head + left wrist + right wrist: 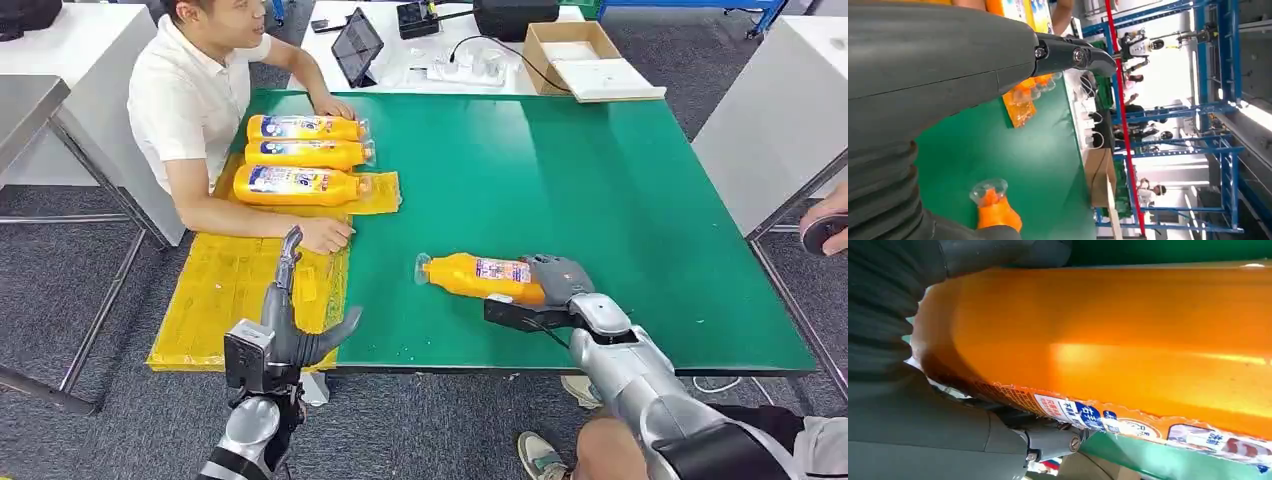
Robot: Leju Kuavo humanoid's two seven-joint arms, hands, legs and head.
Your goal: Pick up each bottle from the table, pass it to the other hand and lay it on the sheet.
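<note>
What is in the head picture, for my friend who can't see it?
The robot's right hand grips an orange bottle lying on a green table. Its left hand hangs open near a yellow sheet, where three more bottles lie beside a seated person.

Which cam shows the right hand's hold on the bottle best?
Head view: the right hand wraps the base end of the orange bottle, which lies on the green table with its cap toward the yellow sheet. The right wrist view is too close: mostly orange body and label. The left wrist view catches just the neck and cap.
</note>
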